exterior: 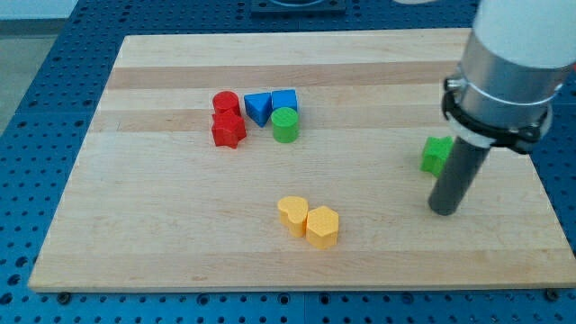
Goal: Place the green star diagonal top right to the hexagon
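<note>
So my tip is moving low over the board over on the view's right, and the green star sits just beside the rod at about 11 o'clock from the tip, partly hidden behind it. No pincer on this rig, just a bare rod, so nothing to open or clamp; I can't tell if the rod's side is actually touching the star or just next to it.

The yellow hexagon is at roughly 8 o'clock from the star, well apart, with a yellow heart-ish block touching it on its 10 o'clock side. The star already lies up and to the right of the hexagon, but it looks too far out, so my guess is it needs a shove toward 8 o'clock. For that the tip is on the wrong side: it'd have to get round to the star's 2 o'clock first.

Nothing blocks that path. The other cluster, a red cylinder, red block, blue triangle, blue cube and green cylinder, sits way off toward 10 o'clock from the star.
</note>
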Controlling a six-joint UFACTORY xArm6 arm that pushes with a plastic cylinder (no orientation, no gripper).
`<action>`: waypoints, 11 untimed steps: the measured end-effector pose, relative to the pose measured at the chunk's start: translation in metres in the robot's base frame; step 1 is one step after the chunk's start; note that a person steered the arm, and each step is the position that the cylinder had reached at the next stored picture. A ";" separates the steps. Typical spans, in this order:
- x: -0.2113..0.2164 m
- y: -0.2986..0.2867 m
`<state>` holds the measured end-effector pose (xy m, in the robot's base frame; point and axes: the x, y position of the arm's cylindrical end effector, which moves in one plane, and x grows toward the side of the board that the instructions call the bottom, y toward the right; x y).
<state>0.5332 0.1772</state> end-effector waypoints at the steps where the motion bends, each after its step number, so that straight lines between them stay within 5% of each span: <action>1: -0.012 0.039; 6: -0.087 0.018; 11: -0.087 -0.121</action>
